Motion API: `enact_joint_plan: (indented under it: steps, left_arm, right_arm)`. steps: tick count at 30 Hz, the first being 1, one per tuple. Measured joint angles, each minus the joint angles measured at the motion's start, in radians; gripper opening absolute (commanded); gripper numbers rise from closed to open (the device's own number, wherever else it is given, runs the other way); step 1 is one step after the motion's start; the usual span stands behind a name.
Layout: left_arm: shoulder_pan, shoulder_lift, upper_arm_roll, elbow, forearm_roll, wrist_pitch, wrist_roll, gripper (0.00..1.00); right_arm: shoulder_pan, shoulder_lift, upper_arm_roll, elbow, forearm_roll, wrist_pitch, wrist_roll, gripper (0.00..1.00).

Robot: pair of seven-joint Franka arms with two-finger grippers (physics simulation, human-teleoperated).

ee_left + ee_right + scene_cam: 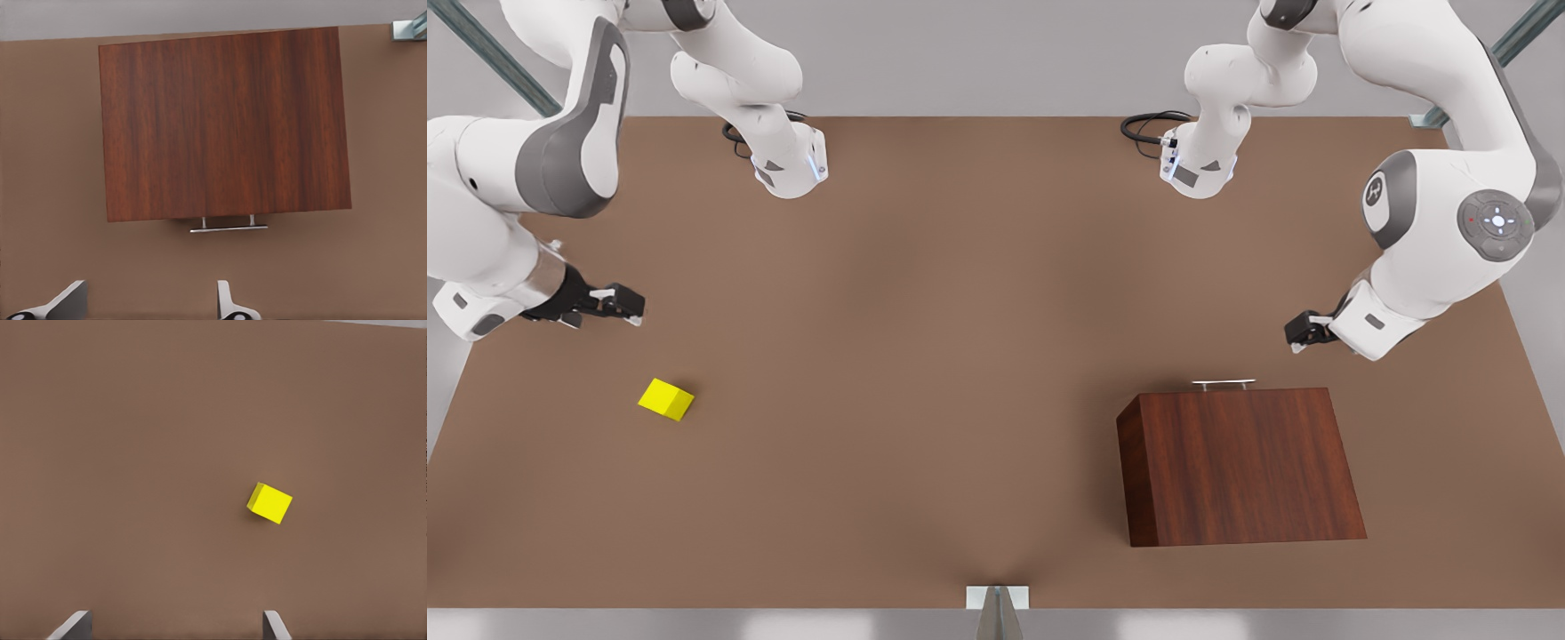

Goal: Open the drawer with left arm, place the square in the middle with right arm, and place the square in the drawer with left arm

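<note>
The square (666, 399) (270, 503), a small yellow cube, lies on the tabletop at the front view's left. My right gripper (627, 307) (175, 630) hovers open just behind it, apart from it. The wooden box (1240, 467) (223, 123) stands at the front view's right with its drawer pushed in, and the drawer's silver bar handle (1224, 384) (228, 228) faces the arms. My left gripper (1303, 333) (150, 310) hangs open a short way from the handle, touching nothing. The middle (960, 356) of the table is bare brown surface.
Both arm bases (791, 164) (1199, 169) are bolted at the table's far edge, each with black cables beside it. A small metal bracket (997, 597) sits at the near edge. Wide brown tabletop (925, 462) lies between cube and box.
</note>
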Motion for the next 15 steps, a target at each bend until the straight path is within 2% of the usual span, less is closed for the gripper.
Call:
enact_joint_plan:
  steps: [2,3,6,8,10,13,15]
  left_arm:
    - [-0.002,-0.012,-0.003,-0.019,0.002,0.010,-0.164,1.00]
    - [-0.006,-0.051,-0.005,-0.083,0.002,0.025,-0.323,1.00]
    - [-0.001,-0.195,-0.009,-0.368,-0.006,0.301,-0.732,1.00]
    - [-0.002,-0.283,-0.014,-0.582,-0.010,0.580,-0.946,1.00]
    - [-0.036,-0.334,-0.018,-0.725,-0.012,0.739,-1.009,1.00]
    - [-0.051,-0.340,-0.041,-0.816,-0.013,0.863,-1.130,1.00]
    - [-0.039,-0.336,-0.042,-0.877,-0.014,0.945,-1.205,1.00]
  right_arm:
    - [0.003,0.009,0.001,-0.012,0.000,0.038,0.002,1.00]
    - [-0.002,0.014,0.001,-0.014,0.002,0.054,0.001,1.00]
    - [0.041,0.078,0.011,-0.035,0.003,0.136,-0.013,1.00]
    - [0.042,0.070,0.021,-0.147,-0.009,0.293,-0.067,1.00]
    - [0.034,0.032,0.021,-0.285,-0.009,0.412,-0.065,1.00]
    - [0.010,0.021,0.022,-0.362,-0.009,0.440,-0.127,1.00]
    - [0.009,0.031,0.022,-0.376,-0.009,0.440,-0.335,1.00]
